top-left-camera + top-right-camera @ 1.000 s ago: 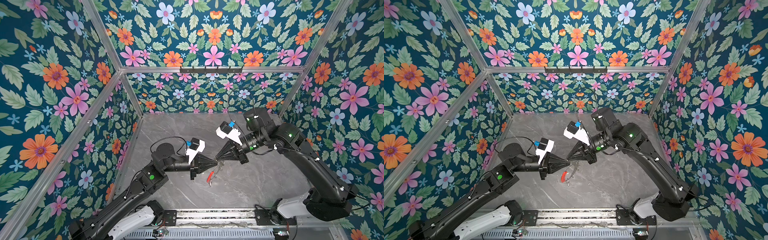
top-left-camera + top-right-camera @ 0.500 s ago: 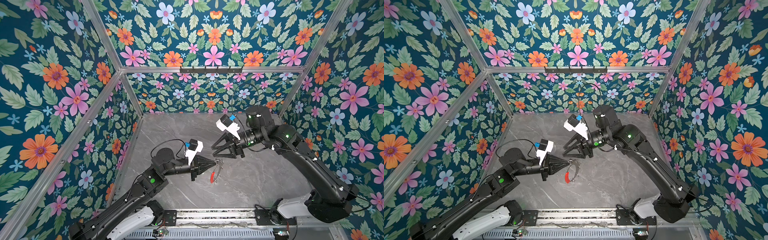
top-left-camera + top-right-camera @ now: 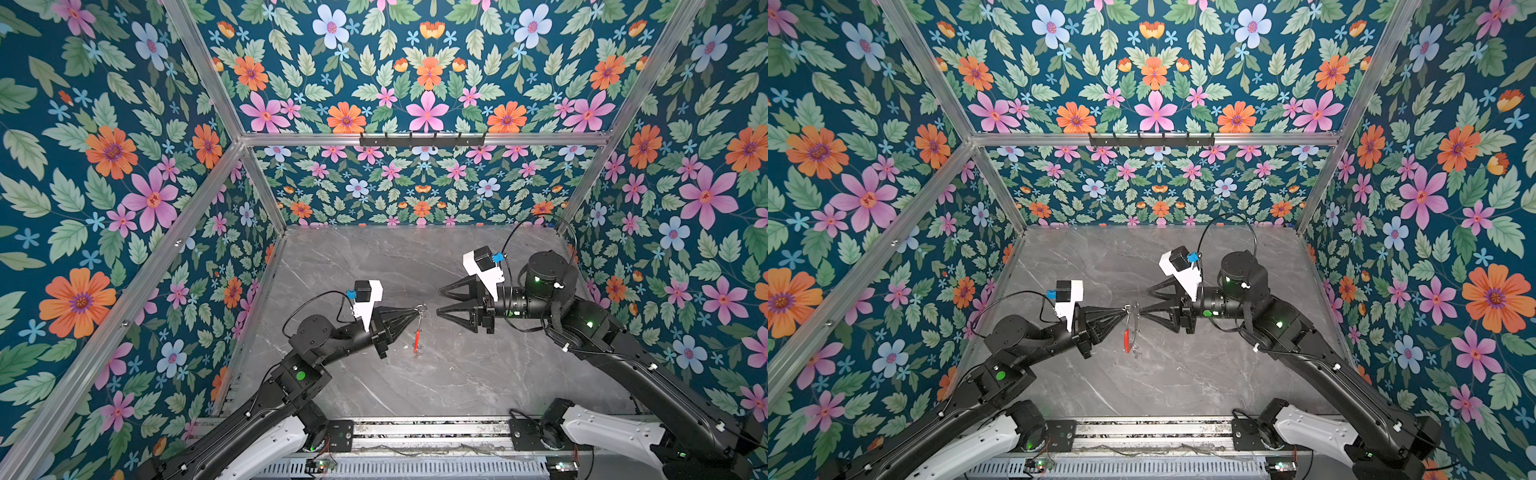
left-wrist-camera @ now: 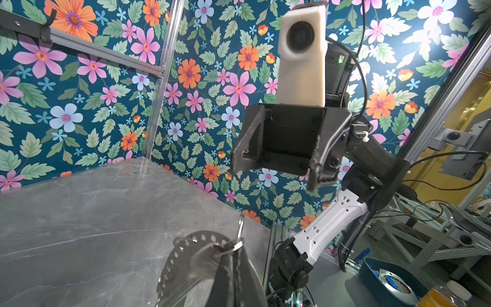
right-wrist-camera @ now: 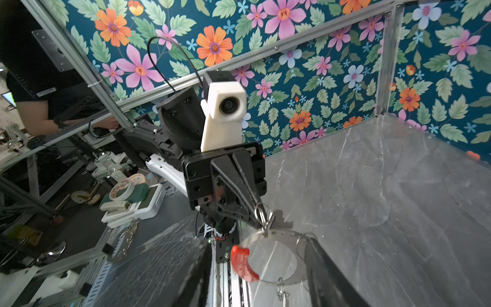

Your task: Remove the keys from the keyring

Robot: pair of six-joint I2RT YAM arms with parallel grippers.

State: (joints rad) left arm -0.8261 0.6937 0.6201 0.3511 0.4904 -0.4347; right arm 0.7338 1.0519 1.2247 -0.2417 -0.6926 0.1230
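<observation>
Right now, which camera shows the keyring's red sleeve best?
The right wrist view: the red sleeve is large and sharp on the keyring hanging from the left gripper. Both top views show only a small red sliver. The left wrist view doesn't show it.

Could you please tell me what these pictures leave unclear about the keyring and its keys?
- Keys: too small in both top views; the keyring is only a thin line hanging from the left end effector.
- Left wrist view: the ring is blurred and partly behind a finger.
- Right wrist view: its lower attachments run off the edge.
</observation>
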